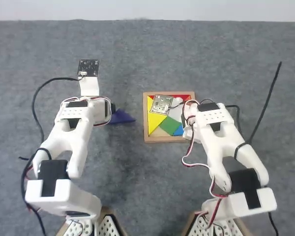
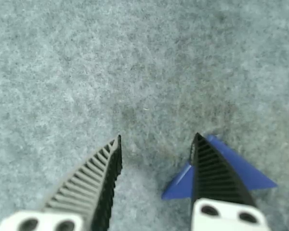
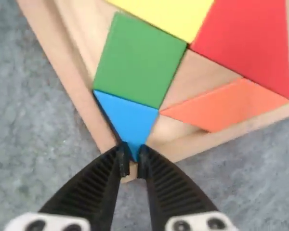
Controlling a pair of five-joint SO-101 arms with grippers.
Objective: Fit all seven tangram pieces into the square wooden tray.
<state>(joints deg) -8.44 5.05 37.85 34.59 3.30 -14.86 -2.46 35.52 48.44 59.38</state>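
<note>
Right end effector tilts down, pinching blue triangle

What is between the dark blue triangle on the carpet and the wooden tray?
Just bare grey carpet. In the high view the dark blue triangle lies apart from the wooden tray, with nothing in the gap.

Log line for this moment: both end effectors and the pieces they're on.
left end effector: open, at dark blue triangle on carpet | right end effector: shut on light blue triangle at tray corner
</note>
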